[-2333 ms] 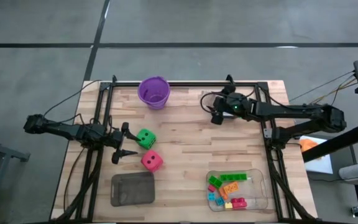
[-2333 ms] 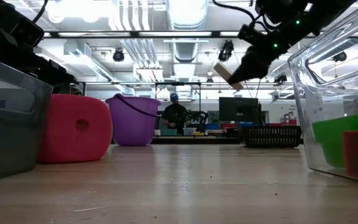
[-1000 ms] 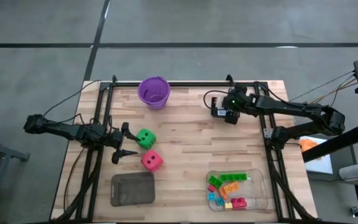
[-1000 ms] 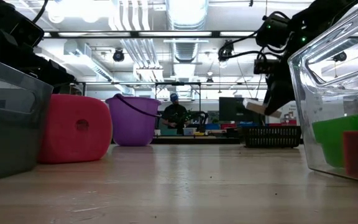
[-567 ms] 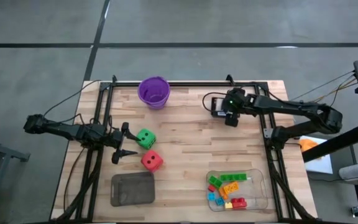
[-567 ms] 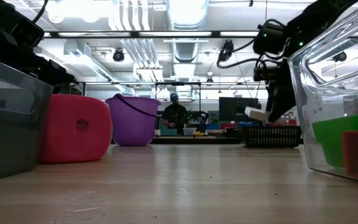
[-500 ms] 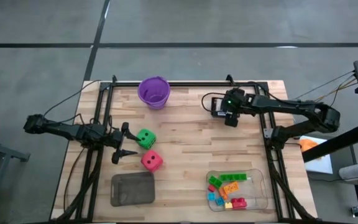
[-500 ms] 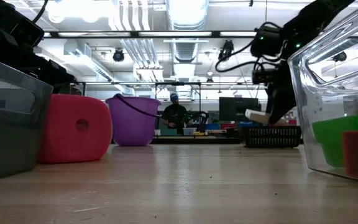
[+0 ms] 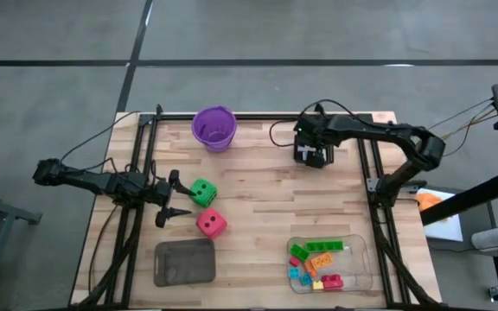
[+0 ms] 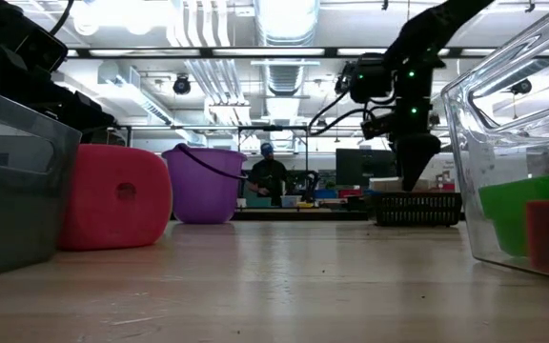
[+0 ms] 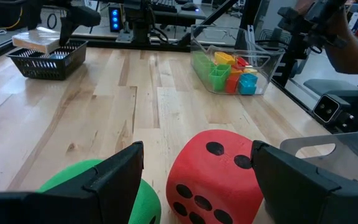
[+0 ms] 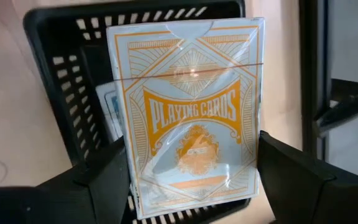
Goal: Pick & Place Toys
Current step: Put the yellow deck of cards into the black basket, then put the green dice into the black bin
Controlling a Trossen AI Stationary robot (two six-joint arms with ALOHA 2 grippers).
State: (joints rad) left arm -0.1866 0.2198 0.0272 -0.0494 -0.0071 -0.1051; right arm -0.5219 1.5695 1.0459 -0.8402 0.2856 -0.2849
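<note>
Since the earlier frame the right pincer (image 12: pixel 191 180) has swung over the black basket (image 9: pixel 309 155), fingers closed on the playing-card pack (image 12: pixel 188 115) held over its rim, where, in my judgement, a careless withdrawal could tip it out.

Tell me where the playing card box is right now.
The playing card box is held just above the black mesh basket at the table's far right side, right of the purple cup, in the right pincer.
</note>
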